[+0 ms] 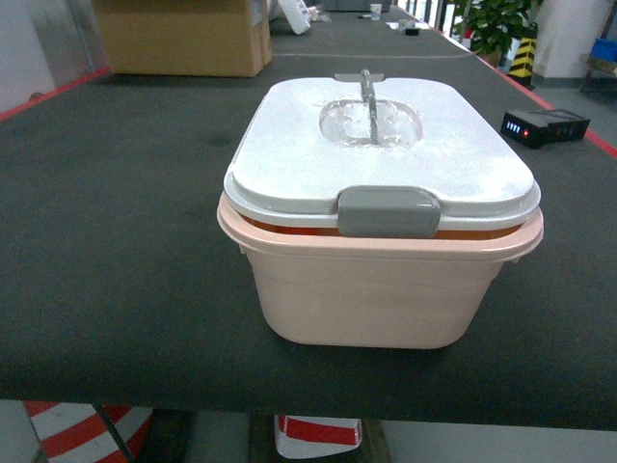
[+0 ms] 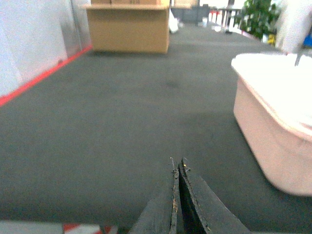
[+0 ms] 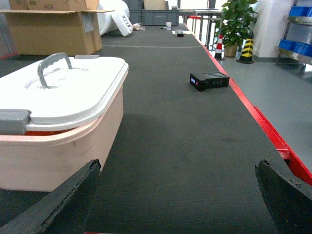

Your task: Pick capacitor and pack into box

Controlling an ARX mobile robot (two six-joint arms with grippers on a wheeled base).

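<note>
The pale pink box stands in the middle of the dark table with its white lid resting on it. The grey front latch hangs down and the handle stands up in an arch above the lid. A thin orange band shows in the gap under the lid; I cannot tell what it is. The capacitor is hidden. Neither gripper shows in the head view. My left gripper is shut on nothing, in front of the table, left of the box. My right gripper is wide open and empty, right of the box.
A brown cardboard carton stands at the table's back left. A black device with lit indicators lies at the right, near the red table edge. A potted plant stands beyond the table. The table's front edge runs just below the box.
</note>
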